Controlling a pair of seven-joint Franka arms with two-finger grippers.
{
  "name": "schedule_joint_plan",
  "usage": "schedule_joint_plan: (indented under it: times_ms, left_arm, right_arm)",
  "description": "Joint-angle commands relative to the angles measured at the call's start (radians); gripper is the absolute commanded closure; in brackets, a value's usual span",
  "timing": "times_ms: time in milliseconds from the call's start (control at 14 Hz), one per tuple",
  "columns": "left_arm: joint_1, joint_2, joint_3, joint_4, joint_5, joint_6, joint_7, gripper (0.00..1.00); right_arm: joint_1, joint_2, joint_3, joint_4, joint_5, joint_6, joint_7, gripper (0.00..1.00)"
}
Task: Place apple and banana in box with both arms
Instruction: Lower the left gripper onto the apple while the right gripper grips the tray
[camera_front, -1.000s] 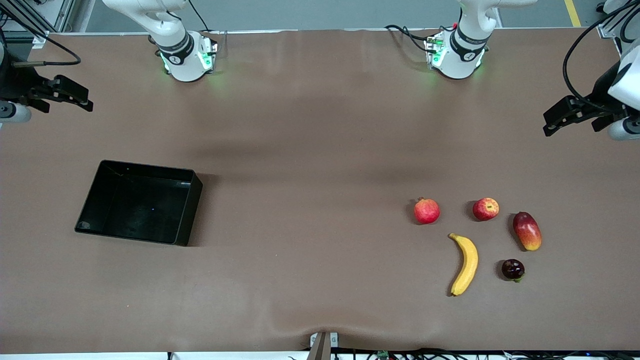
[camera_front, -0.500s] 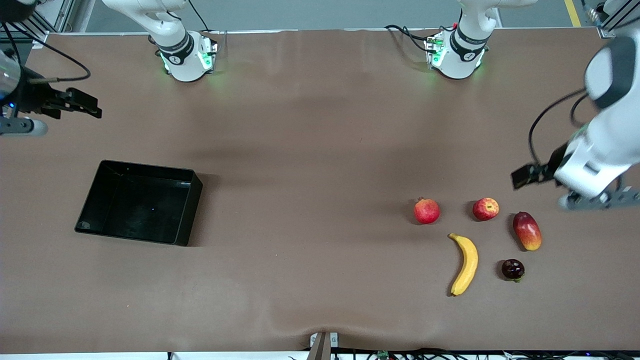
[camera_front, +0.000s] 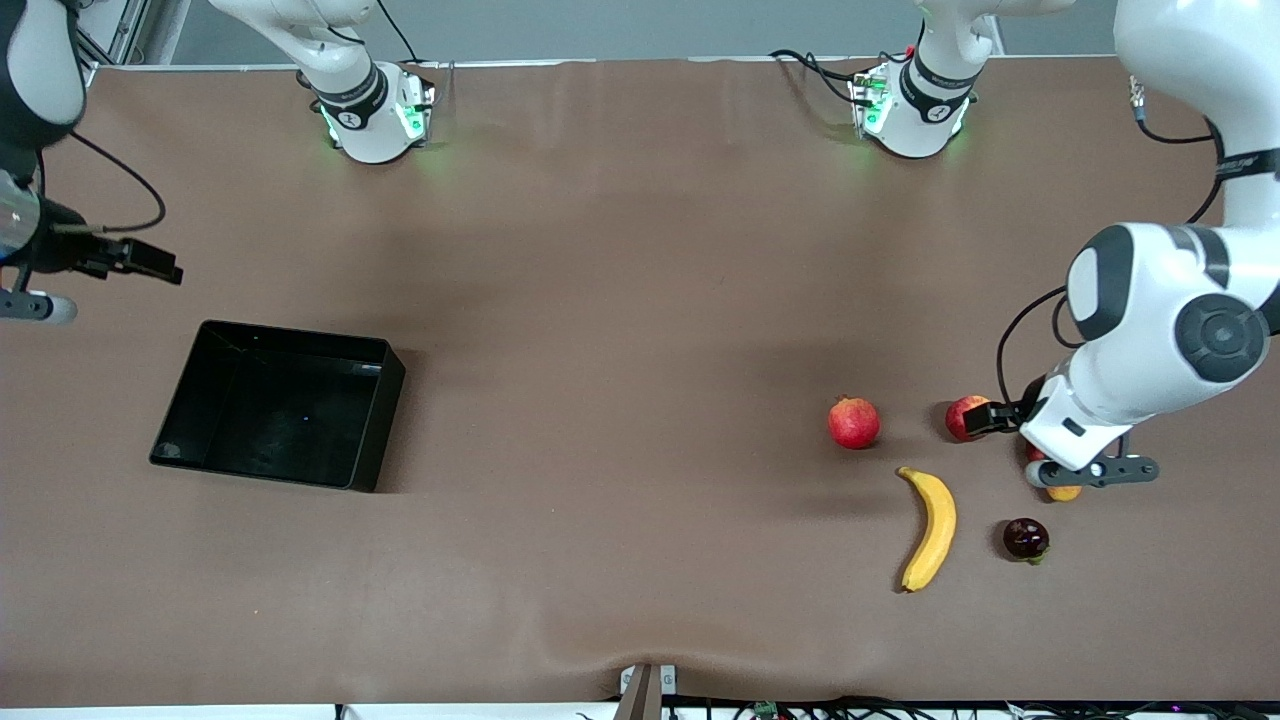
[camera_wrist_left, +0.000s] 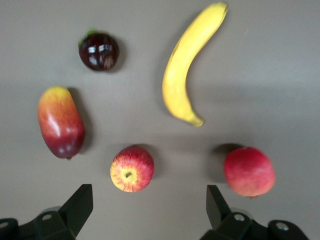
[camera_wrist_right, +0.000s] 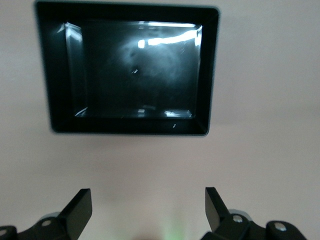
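Nothing is boxed yet: I see the box (camera_front: 280, 404) empty, the apple (camera_wrist_left: 132, 168) and banana (camera_front: 931, 527) on the table toward the left arm's end. Since 1 second ago my left gripper (camera_wrist_left: 147, 210) has swung over the apple, fingers apart; my right gripper (camera_wrist_right: 147, 210), also spread, hovers beside the box.

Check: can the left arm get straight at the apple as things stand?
Probably yes. The left gripper hangs open above the apple, nothing lying on it. The mango and the pink-red fruit sit apart on either side, leaving room for the fingers.
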Motion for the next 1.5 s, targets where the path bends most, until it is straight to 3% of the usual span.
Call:
schedule_joint_plan:
  times_ms: [0, 214, 643, 1000, 1214, 1286, 1357, 1429]
  left_arm:
    - [0.021, -0.032, 0.0, -0.091, 0.0, 0.054, 0.019, 0.0]
    - [0.029, -0.026, 0.002, -0.174, 0.0, 0.159, 0.019, 0.0]
    - [0.043, 0.043, 0.002, -0.216, 0.048, 0.288, 0.019, 0.0]
    - [0.058, 0.089, 0.0, -0.222, 0.068, 0.324, 0.019, 0.0]
    - [0.058, 0.117, 0.0, -0.222, 0.068, 0.332, 0.019, 0.0]
    - [0.058, 0.126, 0.0, -0.222, 0.068, 0.335, 0.019, 0.0]
    - [0.058, 0.137, 0.0, -0.222, 0.068, 0.344, 0.019, 0.0]
    - [0.058, 0.144, -0.001, -0.222, 0.068, 0.354, 0.019, 0.0]
  right_arm:
    - [-0.035, 0.042, 0.015, -0.053, -0.021, 0.082, -0.031, 0.0]
    - [-0.092, 0.14, 0.015, -0.071, -0.019, 0.212, -0.122, 0.0]
    - [-0.178, 0.353, 0.015, -0.094, -0.015, 0.535, -0.232, 0.0]
    - [-0.201, 0.474, 0.016, -0.085, -0.005, 0.663, -0.249, 0.0]
    - [-0.21, 0.498, 0.017, -0.085, -0.005, 0.674, -0.248, 0.0]
    - [-0.209, 0.498, 0.017, -0.085, -0.005, 0.671, -0.248, 0.1]
    - [-0.209, 0.498, 0.017, -0.085, -0.005, 0.669, -0.248, 0.52]
    - [-0.207, 0.498, 0.017, -0.085, -0.005, 0.666, -0.248, 1.0]
